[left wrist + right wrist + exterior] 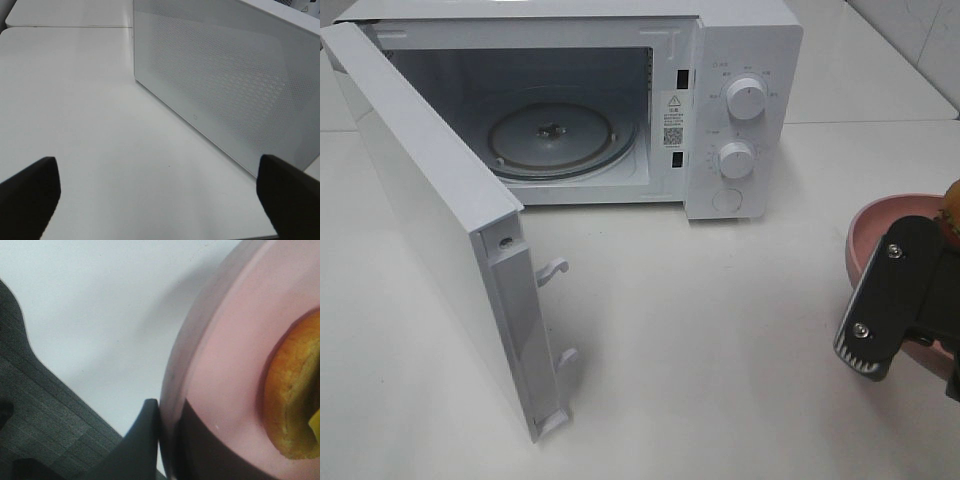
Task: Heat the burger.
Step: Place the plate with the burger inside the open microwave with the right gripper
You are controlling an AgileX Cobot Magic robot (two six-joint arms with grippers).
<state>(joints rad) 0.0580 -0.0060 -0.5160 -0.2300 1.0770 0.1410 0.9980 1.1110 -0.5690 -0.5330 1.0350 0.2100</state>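
Right gripper (pixel 167 440) clenched on the rim of the pink plate (pixel 220 365) — presumably so the burger (pixel 295 400) rides along untouched. Burger sits on that plate, right of the microwave (pixel 740 60), not yet inside. Door (pixel 430 220) stands wide, turntable (pixel 555 140) bare — ready for loading. Left gripper (pixel 160 195) spread wide, holding nothing, near the door's outer face; likely parked clear of the transfer path.

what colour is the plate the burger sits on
Pink plate, clearest in the right wrist view.
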